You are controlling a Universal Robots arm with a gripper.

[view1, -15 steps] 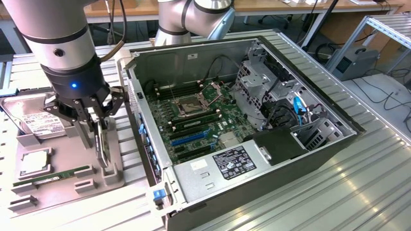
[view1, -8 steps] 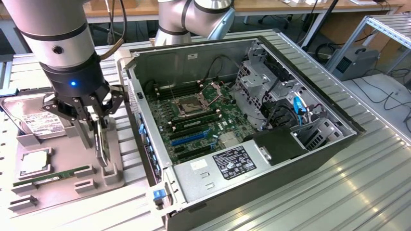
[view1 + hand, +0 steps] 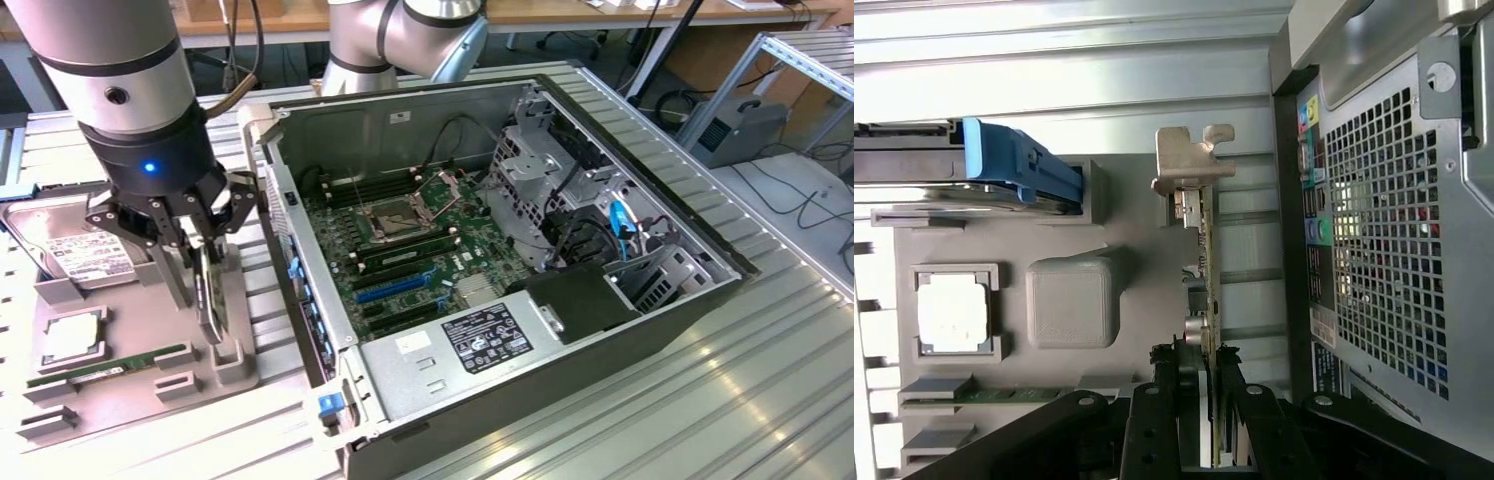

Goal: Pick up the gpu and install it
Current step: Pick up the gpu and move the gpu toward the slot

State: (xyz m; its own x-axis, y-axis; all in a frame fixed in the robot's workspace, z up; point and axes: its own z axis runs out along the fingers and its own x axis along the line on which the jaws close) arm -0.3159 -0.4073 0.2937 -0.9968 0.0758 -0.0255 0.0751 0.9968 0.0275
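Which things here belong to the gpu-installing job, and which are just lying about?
Job: gpu; gripper, closed on it; open computer case.
Lying about: hard drive, processor chip, RAM stick, all on the grey holder.

Grey tray [image 3: 1054, 240], blue drive caddy [image 3: 1019, 165], green RAM stick [image 3: 107, 365] — gpu [image 3: 1206, 260] seemingly dark, silver-bracketed.
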